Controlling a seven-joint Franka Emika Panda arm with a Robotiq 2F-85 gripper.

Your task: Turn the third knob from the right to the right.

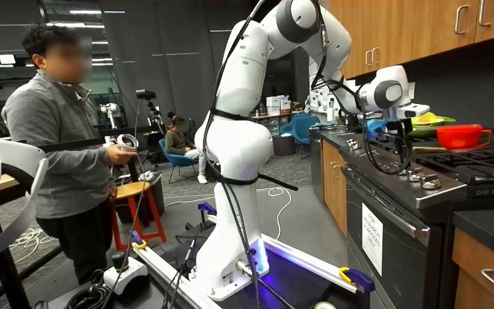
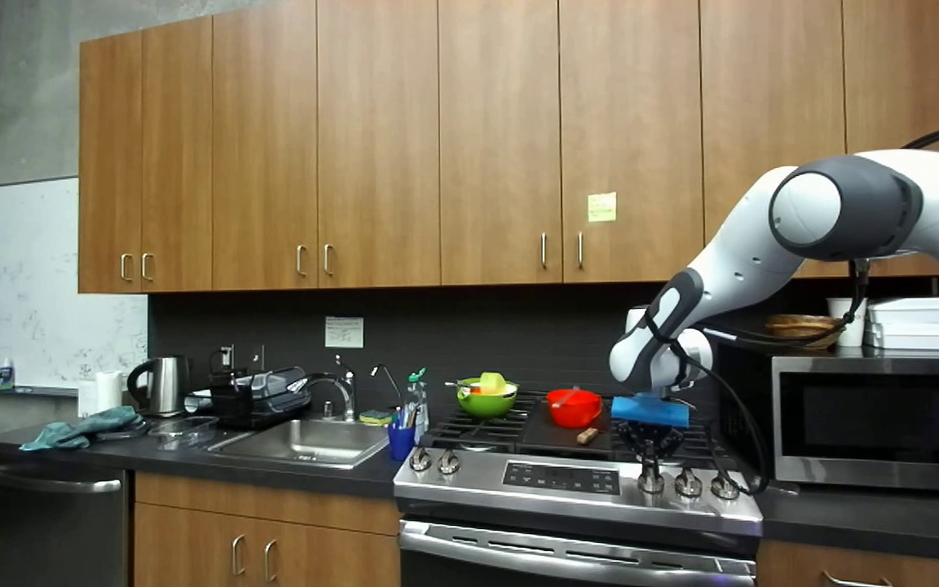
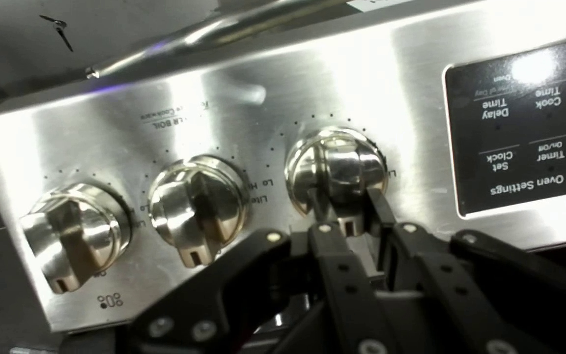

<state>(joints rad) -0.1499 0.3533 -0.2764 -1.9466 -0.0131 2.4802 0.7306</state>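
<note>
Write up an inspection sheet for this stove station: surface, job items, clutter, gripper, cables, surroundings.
Surface: stainless-steel control panel, bright reflections.
Job's things: third knob from the right, notched end toward the stovetop.
Clutter: green bowl and red handled bowl on the stovetop.
Gripper: fingers either side of the knob's ridge; firm contact unclear.
Cables: black cable looped beside the gripper.
Surroundings: microwave right of the stovetop, standing person, seated person farther back.

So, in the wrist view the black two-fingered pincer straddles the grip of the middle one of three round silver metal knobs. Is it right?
Only "middle" is wrong: the wrist view shows the black two-fingered pincer straddling the grip of the round silver metal knob nearest the dark rectangular control panel.
</note>
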